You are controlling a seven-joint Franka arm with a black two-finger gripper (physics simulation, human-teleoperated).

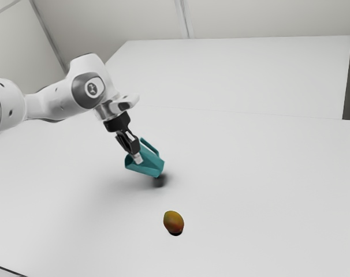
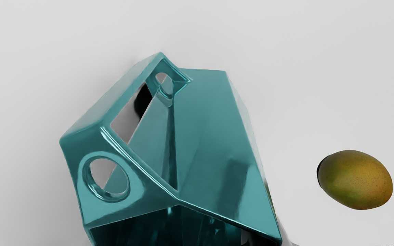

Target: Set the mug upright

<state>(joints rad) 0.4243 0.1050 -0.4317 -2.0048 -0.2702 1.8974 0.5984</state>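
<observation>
The gripper (image 1: 138, 158) reaches down to the open end of the teal mug (image 1: 151, 167) in the exterior view, shut on its side wall. The mug lies tilted, its mouth toward the hand and its base end lower, toward the exterior view's right, with the handle on the upper side. A dark shadow is just below the base; whether it touches the table cannot be told. In the wrist view, the gripper (image 2: 268, 240) meets the wall at the rim of the mug (image 2: 210, 136), one finger partly inside the mouth. Most of both fingers is hidden there.
A mango (image 1: 174, 222) lies on the white table (image 1: 250, 190), apart from the mug, nearer the exterior view's bottom edge. The mango (image 2: 356, 179) is beside the mug in the wrist view. A large white block-like surface (image 1: 238, 75) stands behind the table.
</observation>
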